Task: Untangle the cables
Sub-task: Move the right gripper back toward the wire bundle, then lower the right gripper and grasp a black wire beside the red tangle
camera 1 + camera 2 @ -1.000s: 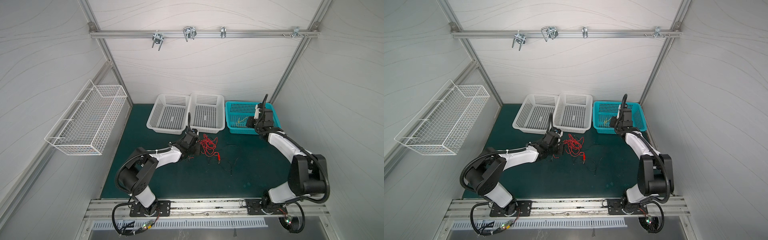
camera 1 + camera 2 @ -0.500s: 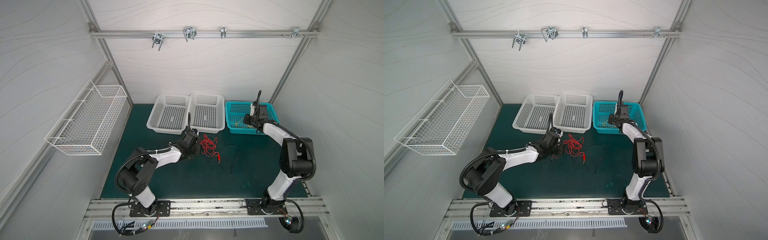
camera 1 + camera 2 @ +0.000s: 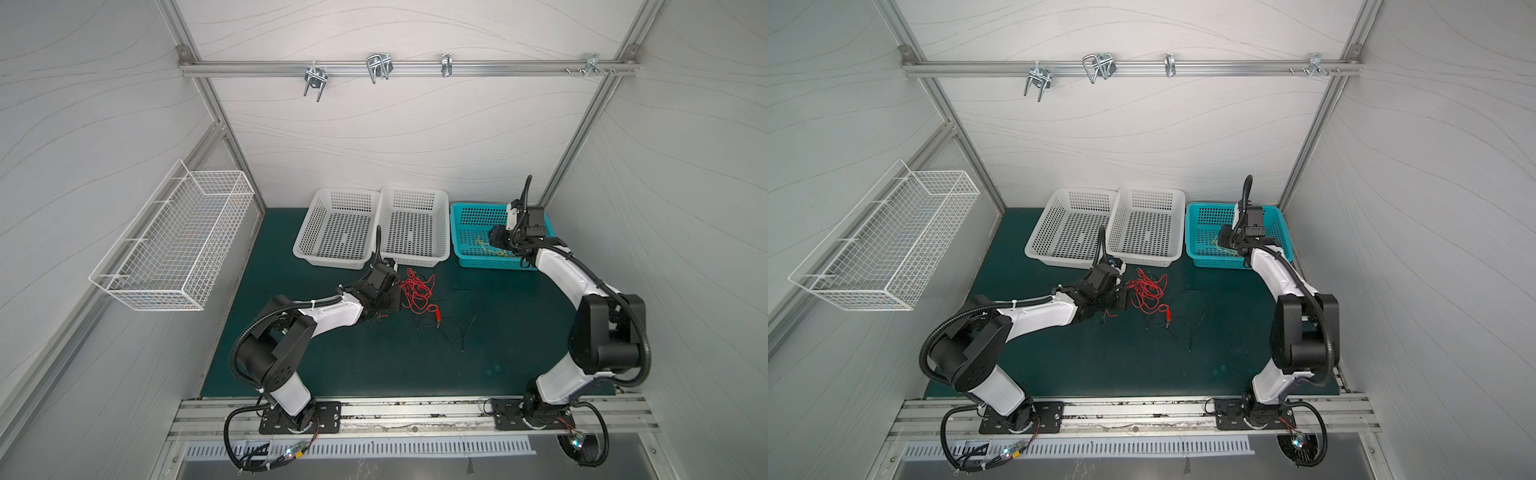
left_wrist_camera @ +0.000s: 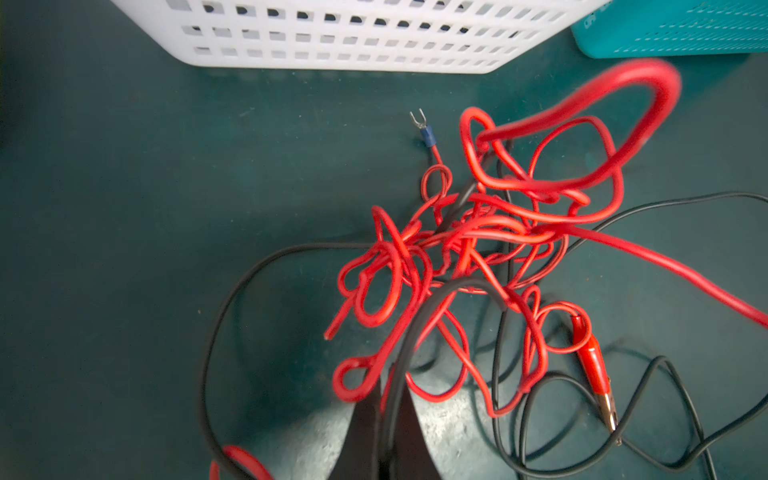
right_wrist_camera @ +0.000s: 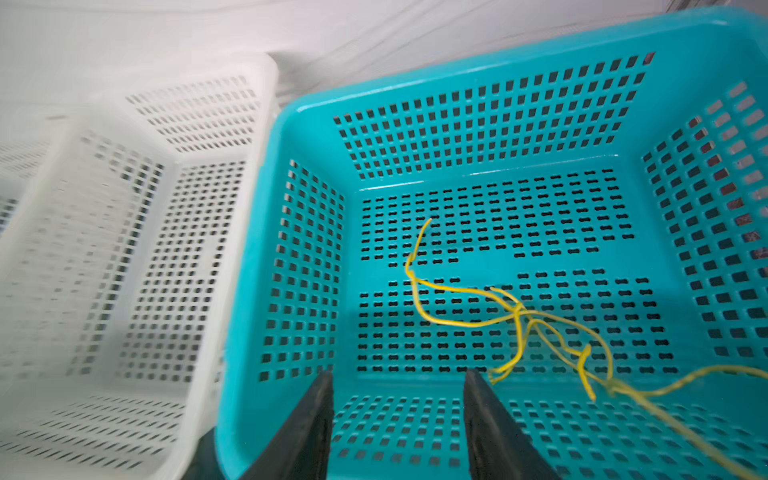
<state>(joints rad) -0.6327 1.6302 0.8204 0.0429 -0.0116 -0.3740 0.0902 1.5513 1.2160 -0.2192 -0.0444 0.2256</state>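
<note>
Far left of both top views: wire basket [image 3: 174, 239] on the side wall, mid-left of frame. Center, along the back wall: two white baskets [image 3: 336, 226] [image 3: 413, 224] side by side.

Just below them, center frame, left gripper [image 4: 388, 409] sits low over the green mat [image 3: 374, 357]. Jaws clenched on a black cable [image 4: 432, 309] that runs up btwn the fingers into the tangle, per left wrist view. Red cable [image 4: 465, 237] is knotted in loops right in front of the gripper, w/ black strands threaded thru it. A blue fork terminal [image 4: 424, 131] pokes out near the white basket wall; a red alligator clip [image 4: 596, 376] lies at lower right of that view. In a top view the red bundle [image 3: 1148, 291] is center frame, thin black strands trailing to its lower right.

Right of center, back row: teal basket [image 3: 469, 220]. Right gripper [image 5: 399, 384] hovers over it, jaws apart, nothing btwn them. Yellow cable [image 5: 515, 316] lies loose on the basket floor, lower right of the right wrist view, beside the right finger; one strand runs off the frame's lower right edge.
</note>
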